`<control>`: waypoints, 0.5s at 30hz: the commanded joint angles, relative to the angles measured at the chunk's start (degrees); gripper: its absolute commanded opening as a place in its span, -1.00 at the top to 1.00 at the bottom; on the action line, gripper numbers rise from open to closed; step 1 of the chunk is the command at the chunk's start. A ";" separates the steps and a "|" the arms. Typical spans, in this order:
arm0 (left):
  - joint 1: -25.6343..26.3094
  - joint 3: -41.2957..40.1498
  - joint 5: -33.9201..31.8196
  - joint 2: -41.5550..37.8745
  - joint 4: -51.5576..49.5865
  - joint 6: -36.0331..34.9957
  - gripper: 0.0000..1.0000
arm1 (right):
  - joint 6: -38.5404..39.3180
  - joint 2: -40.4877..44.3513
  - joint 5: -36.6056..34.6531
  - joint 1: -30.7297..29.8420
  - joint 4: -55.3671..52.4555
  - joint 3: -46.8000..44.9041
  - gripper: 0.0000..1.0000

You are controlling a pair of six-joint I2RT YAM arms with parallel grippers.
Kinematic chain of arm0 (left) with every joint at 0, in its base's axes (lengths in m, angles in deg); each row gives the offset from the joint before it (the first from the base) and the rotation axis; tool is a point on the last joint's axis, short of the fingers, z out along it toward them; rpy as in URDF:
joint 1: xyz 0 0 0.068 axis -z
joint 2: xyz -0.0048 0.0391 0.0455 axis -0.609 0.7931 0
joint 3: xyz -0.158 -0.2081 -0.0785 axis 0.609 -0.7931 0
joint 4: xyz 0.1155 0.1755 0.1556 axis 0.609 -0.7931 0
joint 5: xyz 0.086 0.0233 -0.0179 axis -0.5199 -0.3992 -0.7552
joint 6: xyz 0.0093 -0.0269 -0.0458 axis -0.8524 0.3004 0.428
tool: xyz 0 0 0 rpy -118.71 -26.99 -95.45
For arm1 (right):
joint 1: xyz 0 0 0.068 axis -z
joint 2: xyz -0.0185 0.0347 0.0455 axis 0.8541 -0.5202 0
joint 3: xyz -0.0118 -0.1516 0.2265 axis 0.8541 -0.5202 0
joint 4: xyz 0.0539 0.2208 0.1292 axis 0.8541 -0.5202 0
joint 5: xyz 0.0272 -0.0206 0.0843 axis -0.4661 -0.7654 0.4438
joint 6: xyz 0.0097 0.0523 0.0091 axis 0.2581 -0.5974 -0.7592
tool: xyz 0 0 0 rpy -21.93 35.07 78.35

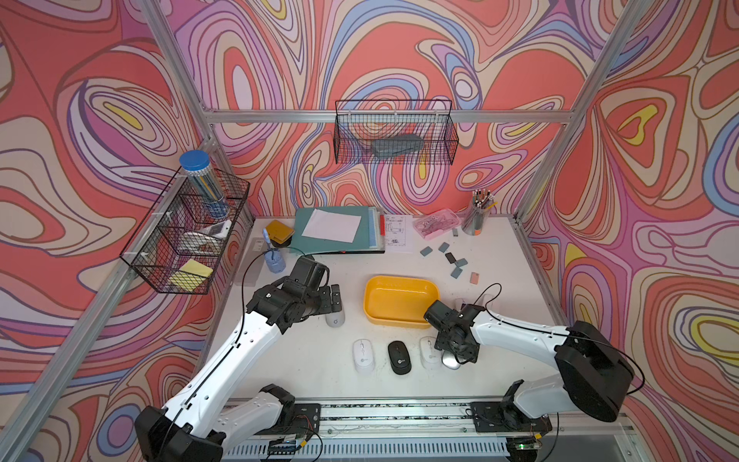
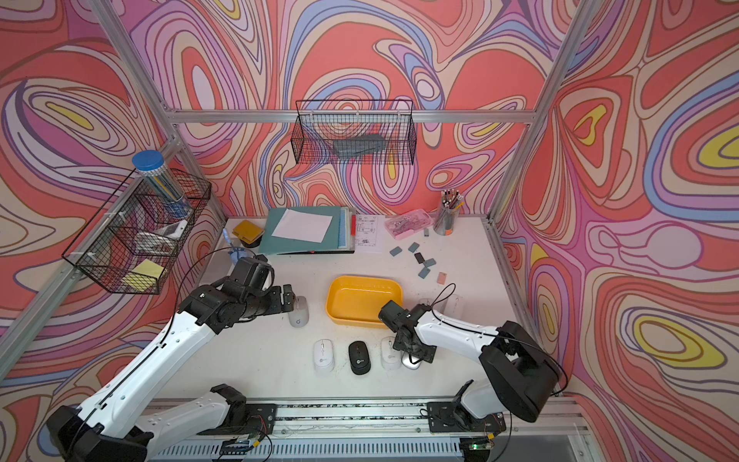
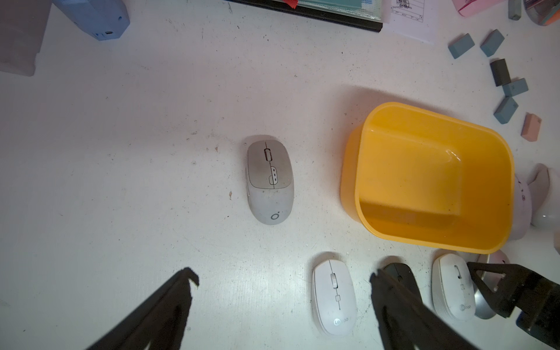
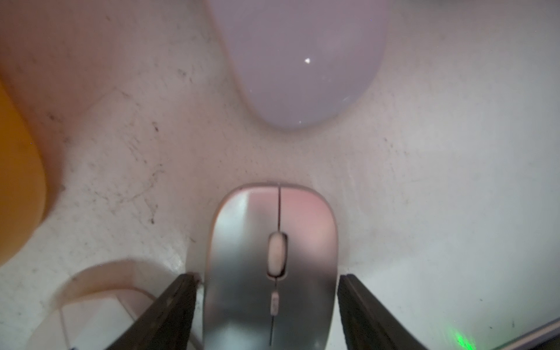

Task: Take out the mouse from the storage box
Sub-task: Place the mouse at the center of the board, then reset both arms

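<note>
white bench (image 1: 304, 360), yellow storage box (image 1: 400, 320) sitting mid-bench, a touch toward the right edge. left gripper (image 3: 283, 272) hovers, jaws spread wide, near a grey mouse (image 3: 269, 181) between box and left edge. right gripper (image 4: 266, 278) straddles the silver mouse (image 1: 450, 362), jaws parted, mouse flat on the bench toward the front edge, outside the box.

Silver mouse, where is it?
In a top view the silver mouse is on the table between the right gripper fingers, right of a white mouse, outside the yellow box.
</note>
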 commanded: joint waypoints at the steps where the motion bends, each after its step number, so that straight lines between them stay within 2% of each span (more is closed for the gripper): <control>1: -0.29 -0.13 -0.18 0.52 0.60 -0.23 -0.92 | -0.19 5.58 -2.73 -1.08 -6.56 4.99 -0.54; 5: -0.26 2.90 -0.05 2.16 -0.54 -0.45 -0.92 | 3.49 9.84 -10.55 -3.04 -11.52 14.70 -0.59; 7: -0.18 6.05 -2.74 3.03 -1.76 -0.54 -0.98 | 8.05 10.66 -16.21 -3.11 -11.90 19.75 -0.62; 10: -0.14 10.23 -9.63 3.50 -1.24 -1.51 -0.98 | 18.91 10.19 -24.72 -3.06 -7.20 26.36 -0.74; 12: -0.23 10.16 -14.89 3.05 2.76 -0.85 -0.98 | 27.21 7.30 -32.61 -2.96 -2.22 29.44 -0.96; 14: -0.19 5.44 -20.17 1.92 11.10 -0.72 -0.98 | 29.77 3.40 -42.13 -3.00 1.32 30.71 -0.97; 15: -0.19 2.21 -22.67 1.47 16.36 -1.67 -0.98 | 36.52 1.21 -45.80 -2.87 5.93 30.40 -0.96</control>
